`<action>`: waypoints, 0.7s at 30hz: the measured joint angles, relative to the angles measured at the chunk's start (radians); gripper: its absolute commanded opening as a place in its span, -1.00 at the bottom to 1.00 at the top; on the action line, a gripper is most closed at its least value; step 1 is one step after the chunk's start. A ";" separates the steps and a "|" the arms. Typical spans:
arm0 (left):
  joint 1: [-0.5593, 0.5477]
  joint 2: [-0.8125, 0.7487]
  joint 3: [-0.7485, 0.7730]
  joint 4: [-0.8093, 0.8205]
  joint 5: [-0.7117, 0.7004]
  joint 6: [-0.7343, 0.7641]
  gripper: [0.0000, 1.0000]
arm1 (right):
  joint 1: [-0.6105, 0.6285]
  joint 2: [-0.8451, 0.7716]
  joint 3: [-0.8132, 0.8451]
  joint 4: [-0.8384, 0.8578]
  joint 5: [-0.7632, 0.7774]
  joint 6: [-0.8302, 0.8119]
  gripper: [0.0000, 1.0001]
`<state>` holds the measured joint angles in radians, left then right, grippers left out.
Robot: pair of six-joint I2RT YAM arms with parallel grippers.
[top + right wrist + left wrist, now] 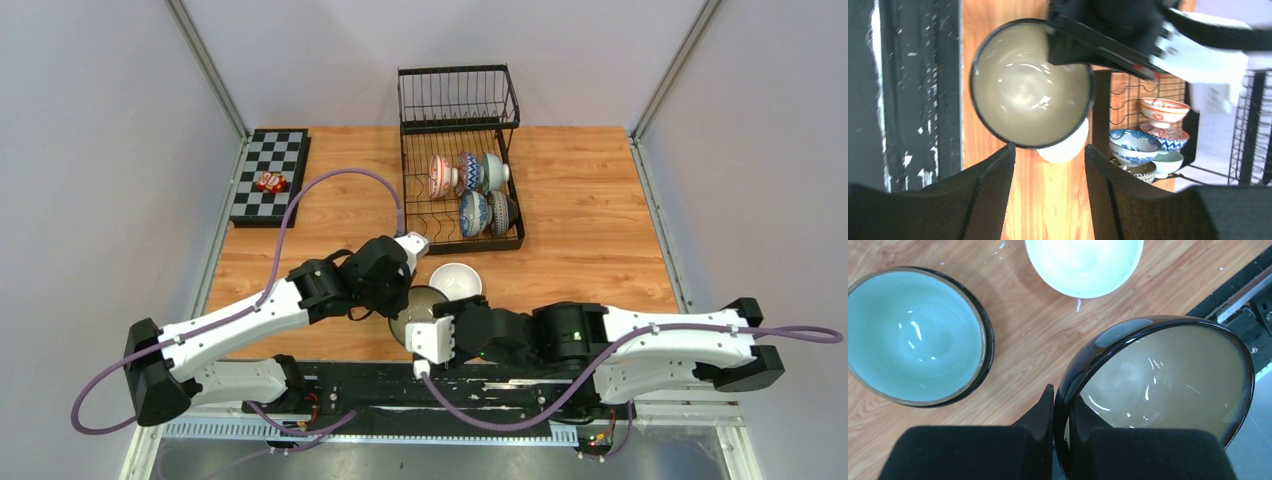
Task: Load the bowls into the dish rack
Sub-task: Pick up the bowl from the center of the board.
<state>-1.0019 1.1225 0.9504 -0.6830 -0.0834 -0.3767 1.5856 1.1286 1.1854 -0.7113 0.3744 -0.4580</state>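
Observation:
A cream dark-rimmed bowl [1168,385] is tilted above the wood, and my left gripper [1062,397] is shut on its rim, one finger inside and one outside. From above, that bowl [415,312] lies between both grippers, near the table's front edge. My right gripper [1049,147] stands open just short of the same bowl [1028,85], with nothing between its fingers. A white bowl [456,280] rests on the table beside it. A pale green bowl [913,335] sits to the left in the left wrist view. The black wire dish rack [462,245] holds several bowls [470,185] on edge.
A black-and-white checkerboard [268,175] with a small red object [271,182] lies at the back left. The rack's upper wire basket [458,98] stands up at the back. Metal frame rails [215,75] border the table. Purple cables [340,178] loop over the left side.

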 measured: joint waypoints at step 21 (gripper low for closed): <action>0.216 -0.326 -0.203 0.231 0.027 -0.081 -1.00 | -0.400 -0.153 -0.114 0.361 -0.065 0.519 1.00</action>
<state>-0.7856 0.7963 0.7471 -0.4522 -0.0566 -0.4580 1.1858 0.9760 1.0718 -0.3500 0.3092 0.0612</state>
